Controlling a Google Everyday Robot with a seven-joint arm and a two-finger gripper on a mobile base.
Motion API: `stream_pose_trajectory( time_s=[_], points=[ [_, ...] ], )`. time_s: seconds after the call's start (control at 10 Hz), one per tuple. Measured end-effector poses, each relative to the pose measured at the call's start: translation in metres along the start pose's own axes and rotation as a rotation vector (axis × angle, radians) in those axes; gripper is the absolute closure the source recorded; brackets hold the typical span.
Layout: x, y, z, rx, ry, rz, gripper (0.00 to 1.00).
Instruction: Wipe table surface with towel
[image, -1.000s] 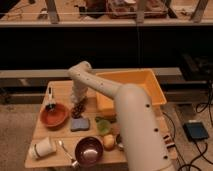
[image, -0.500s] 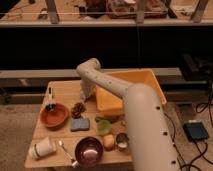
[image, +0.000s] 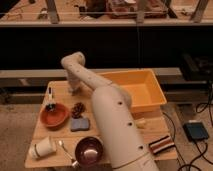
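Progress on the wipe looks close to nil, as I judge it. My end effector (image: 75, 91) hangs over the far edge of the desk (image: 47, 134), to the left of the yellow bin (image: 136, 90) as the camera sees it. I cannot tell whether it is open or closed, and nothing cloth-like shows at it.

The striped towel (image: 161, 145), which I take to be the task's cloth, lies flat in front of the bin at the near edge of the desk. It is well apart from my end effector, with my own arm (image: 112, 125) crossing between the two. A blue-grey pad (image: 80, 124), left of the bin and nearer the camera, could be a sponge; I cannot say for sure.

So by my reading every step is left. I have to bring the end effector across to the towel, take hold of it, press it to the wood and sweep.

The sweeping will be cramped. A red bowl (image: 54, 116), a brown cone-like lump (image: 78, 108), a dark bowl (image: 89, 150), a white cup (image: 42, 148) on its side and a spoon (image: 65, 148) crowd the stretch left of the bin and toward the camera. The barest wood I can see is the far strip left of the bin, beneath the end effector, and that seems the easiest place to start once the towel is in hand.
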Motion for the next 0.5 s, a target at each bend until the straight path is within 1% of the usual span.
stream_pose_trajectory(
  time_s=[0.1, 0.2, 0.4, 0.5],
  points=[
    [-0.014, -0.018, 0.004, 0.012, -0.018, -0.039, 1.00],
    [-0.023, -0.026, 0.006, 0.019, -0.028, -0.056, 1.00],
    [-0.041, -0.033, 0.008, 0.030, -0.049, -0.078, 1.00],
    [-0.050, -0.027, 0.008, 0.033, -0.063, -0.074, 1.00]
  ],
)
